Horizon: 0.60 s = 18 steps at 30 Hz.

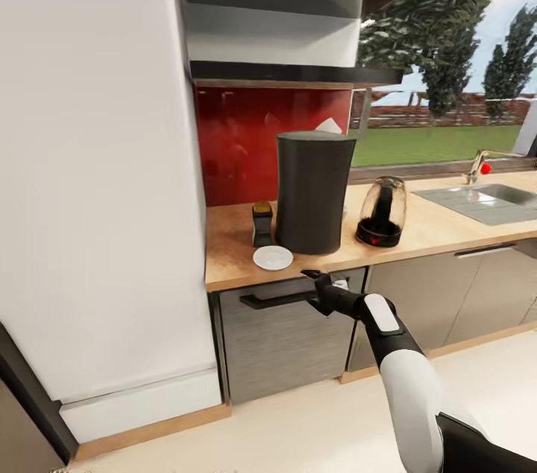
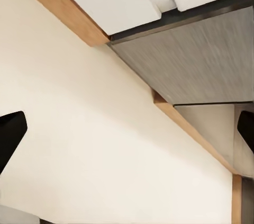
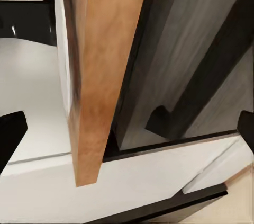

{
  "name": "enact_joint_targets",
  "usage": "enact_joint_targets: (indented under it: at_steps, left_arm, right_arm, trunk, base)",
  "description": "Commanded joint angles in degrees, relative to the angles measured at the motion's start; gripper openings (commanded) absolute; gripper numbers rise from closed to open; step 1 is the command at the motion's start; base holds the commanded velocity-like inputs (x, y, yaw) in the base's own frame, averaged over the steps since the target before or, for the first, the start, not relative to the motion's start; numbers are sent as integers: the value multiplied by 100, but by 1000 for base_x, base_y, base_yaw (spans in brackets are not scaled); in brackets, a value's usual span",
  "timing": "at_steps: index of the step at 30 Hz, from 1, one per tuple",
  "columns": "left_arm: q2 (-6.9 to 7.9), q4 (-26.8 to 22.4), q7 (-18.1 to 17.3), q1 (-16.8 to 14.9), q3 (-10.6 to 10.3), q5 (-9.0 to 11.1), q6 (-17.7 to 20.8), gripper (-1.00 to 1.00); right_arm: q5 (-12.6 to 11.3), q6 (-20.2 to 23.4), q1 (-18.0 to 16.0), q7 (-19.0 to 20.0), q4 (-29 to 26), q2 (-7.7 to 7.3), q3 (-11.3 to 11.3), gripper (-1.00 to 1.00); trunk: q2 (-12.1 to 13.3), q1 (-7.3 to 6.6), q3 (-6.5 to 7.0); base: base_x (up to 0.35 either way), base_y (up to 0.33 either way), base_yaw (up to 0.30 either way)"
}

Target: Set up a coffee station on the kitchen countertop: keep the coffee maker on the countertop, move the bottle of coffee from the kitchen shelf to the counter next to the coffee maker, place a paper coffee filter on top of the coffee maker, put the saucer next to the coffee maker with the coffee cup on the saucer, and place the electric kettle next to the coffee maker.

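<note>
I hold my right gripper, jaws spread and empty, lower centre below the countertop; saucer awaits its cup; left gripper also wide, empty.

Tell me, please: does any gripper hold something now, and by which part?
Nothing is held. The right gripper hangs open and empty just below the kitchen countertop edge, near the saucer. The left gripper is open over bare floor.
</note>
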Motion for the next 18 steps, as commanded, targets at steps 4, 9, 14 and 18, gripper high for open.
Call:
enact_joint_targets:
  at_steps: [4, 9, 14, 18]
  left_arm:
    - [0, -8, -9, 3, -6, 34, 60, 100]
    - [0, -8, -9, 3, -8, 34, 60, 100]
    - [-1, -8, -9, 6, -4, 34, 60, 100]
    - [-1, -8, -11, 3, -1, 34, 60, 100]
  right_arm:
    - [25, 50, 4, 33, -2, 2, -55, 100]
    - [44, 64, 67, 84, -9, -37, -45, 100]
    - [536, 62, 167, 609, -22, -109, 13, 100]
    - [2668, -188, 507, 2803, -16, -348, 148, 100]
  trunk:
    - [-3, -3, -5]
    - [-3, -3, -5]
    - [-3, -3, -5]
    - [-3, -3, -5]
  base:
    - [-163, -97, 0]
    - [-34, -21, 0]
    - [-6, -4, 0]
    - [-1, -1, 0]
